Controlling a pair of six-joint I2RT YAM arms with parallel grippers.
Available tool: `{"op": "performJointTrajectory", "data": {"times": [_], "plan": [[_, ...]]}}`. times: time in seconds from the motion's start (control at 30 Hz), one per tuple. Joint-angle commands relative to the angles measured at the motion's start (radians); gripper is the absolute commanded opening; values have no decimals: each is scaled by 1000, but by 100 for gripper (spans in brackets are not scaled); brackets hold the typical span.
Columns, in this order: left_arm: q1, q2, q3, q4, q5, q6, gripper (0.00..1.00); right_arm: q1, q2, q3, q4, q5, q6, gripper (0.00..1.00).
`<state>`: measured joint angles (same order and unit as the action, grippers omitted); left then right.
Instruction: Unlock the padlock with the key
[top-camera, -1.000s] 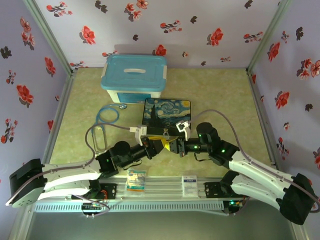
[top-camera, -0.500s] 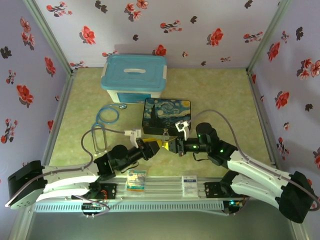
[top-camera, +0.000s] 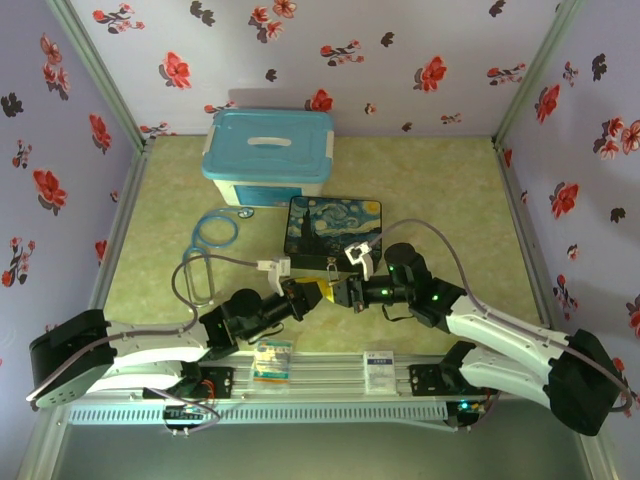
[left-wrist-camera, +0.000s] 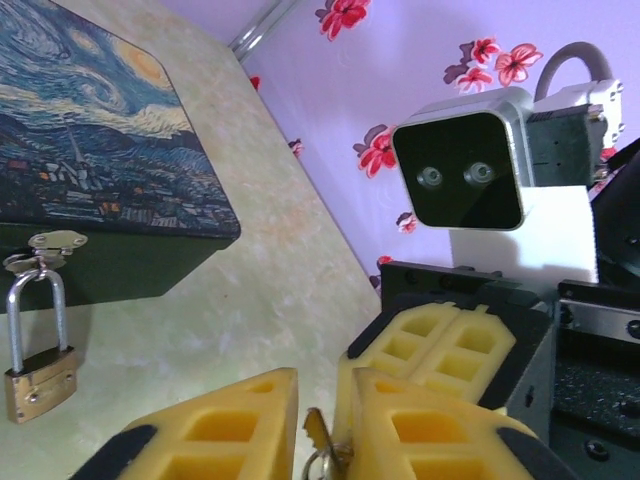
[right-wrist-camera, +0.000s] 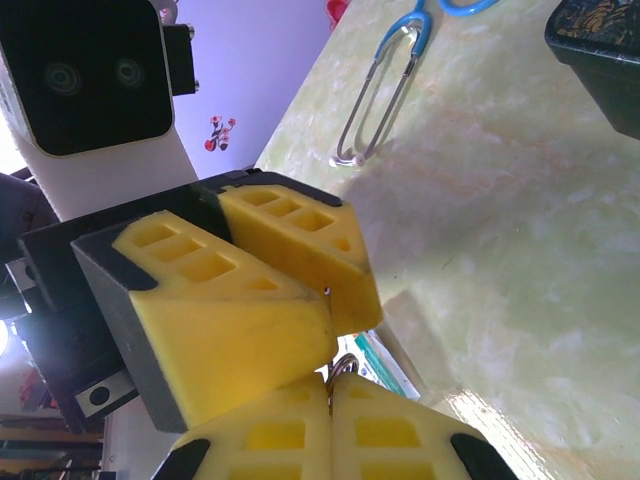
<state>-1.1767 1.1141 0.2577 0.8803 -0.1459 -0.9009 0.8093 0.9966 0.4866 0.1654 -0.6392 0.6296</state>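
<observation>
The small brass padlock (left-wrist-camera: 40, 375) hangs by its silvery shackle from the hasp on the front of the Starry-Night box (left-wrist-camera: 90, 150) (top-camera: 333, 228). Both grippers meet tip to tip just in front of that box. My right gripper (right-wrist-camera: 331, 385) (top-camera: 332, 290) is shut on the ring of the key (right-wrist-camera: 346, 364). My left gripper (left-wrist-camera: 318, 385) (top-camera: 312, 291) is closing around the key (left-wrist-camera: 320, 437), whose thin blade stands in the narrow slot between its yellow fingers. The padlock hangs to the left of both grippers in the left wrist view, and nothing touches it.
A blue-lidded bin (top-camera: 268, 155) stands behind the box. A blue stethoscope (top-camera: 212, 232) (right-wrist-camera: 385, 90) lies left of the box. Two small packets (top-camera: 272, 360) (top-camera: 379, 366) rest on the front rail. Flowered walls close in three sides.
My left gripper closed in on the key. The left arm drew back and came forward again. The right gripper stayed shut and shifted slightly.
</observation>
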Motion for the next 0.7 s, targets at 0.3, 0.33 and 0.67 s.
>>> {"op": "performJointTrajectory", "data": {"times": [0.3, 0.33, 0.67], "plan": [[-2, -4, 35, -35, -72, -59, 0, -8, -22, -19, 143, 43, 47, 54], [-12, -9, 62, -57, -129, -79, 0, -14, -32, -25, 181, 59, 68, 62], [-28, 55, 61, 229, -366, -217, 0, -19, 103, -202, 937, 171, 484, 71]]}}
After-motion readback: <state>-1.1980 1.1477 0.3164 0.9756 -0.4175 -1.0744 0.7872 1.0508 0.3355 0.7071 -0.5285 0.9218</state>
